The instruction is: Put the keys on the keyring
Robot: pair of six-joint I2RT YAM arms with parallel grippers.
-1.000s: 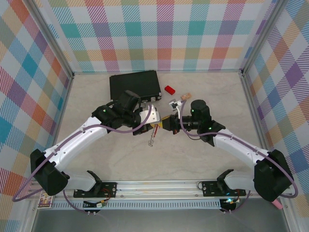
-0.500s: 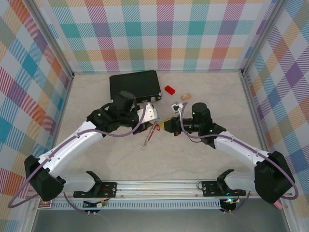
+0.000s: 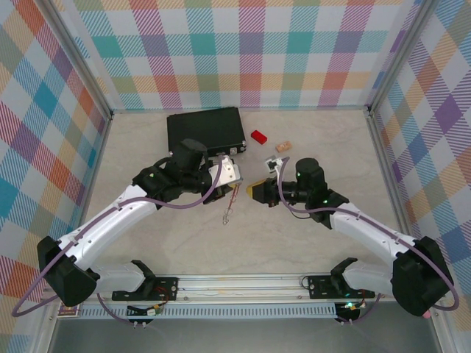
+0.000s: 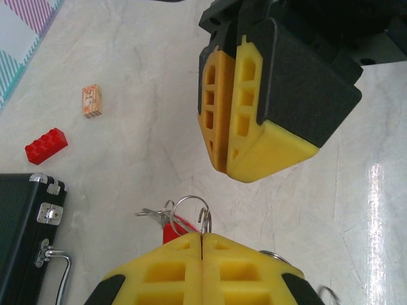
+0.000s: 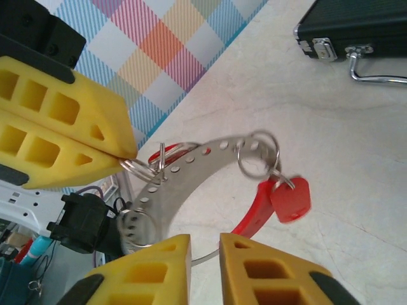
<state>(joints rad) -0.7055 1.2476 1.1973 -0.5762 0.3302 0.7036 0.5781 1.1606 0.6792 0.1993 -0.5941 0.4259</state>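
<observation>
The keyring (image 5: 184, 168) is a silver perforated band with a red arc (image 5: 254, 206) and small wire loops. It hangs at mid-table from my left gripper (image 3: 234, 182), which is shut on one of its loops (image 4: 189, 213). A key with a red head (image 5: 291, 198) dangles from another loop on the band. In the top view the keyring (image 3: 231, 204) trails down toward the table. My right gripper (image 3: 256, 191) faces the left one from the right. Its fingers (image 5: 159, 267) stand slightly apart with nothing between them, a short way off the ring.
A black case (image 3: 206, 129) with a metal handle (image 4: 58, 279) lies behind the left gripper. A red block (image 3: 258, 136) and a small tan block (image 3: 284, 147) lie behind the right gripper. Checked walls close in the table on three sides.
My right gripper has opened, let go of the keyring and drawn back a little to the right. The left gripper has stayed nearly in place, and the ring hangs from it alone.
</observation>
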